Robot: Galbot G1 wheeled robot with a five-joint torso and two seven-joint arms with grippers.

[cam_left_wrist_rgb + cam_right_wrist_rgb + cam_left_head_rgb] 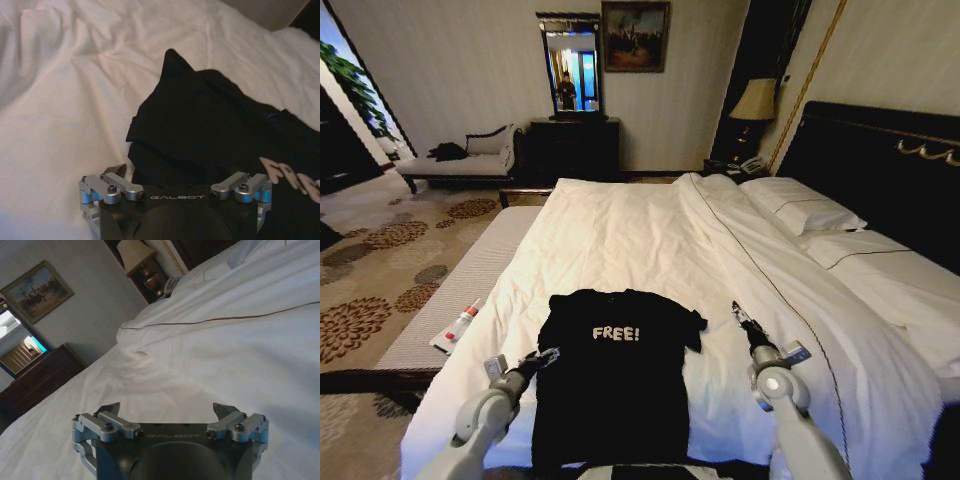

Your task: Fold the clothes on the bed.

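Head view showed our T-shirt (617, 375) lying mostly flat near the foot of the bed (650, 230), one sleeve tucked in, most folding left. We had our left gripper (546, 357) spread at its edge and our right gripper (740, 314) spread beside it, holding nothing.

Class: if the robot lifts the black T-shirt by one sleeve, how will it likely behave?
The T-shirt is probably floppy: it lies flat with creased folds on the bed. It is likely light, and may drag on the duvet. The left tool sits at its sleeve.

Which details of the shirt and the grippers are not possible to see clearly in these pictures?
- Black soft T-shirt with white "FREE!" lettering: hem cut off by the head view's bottom edge.
- Its lettering, left wrist view: cut by the edge.
- Left gripper: one fingertip hard to make out against the black shirt in the left wrist view.
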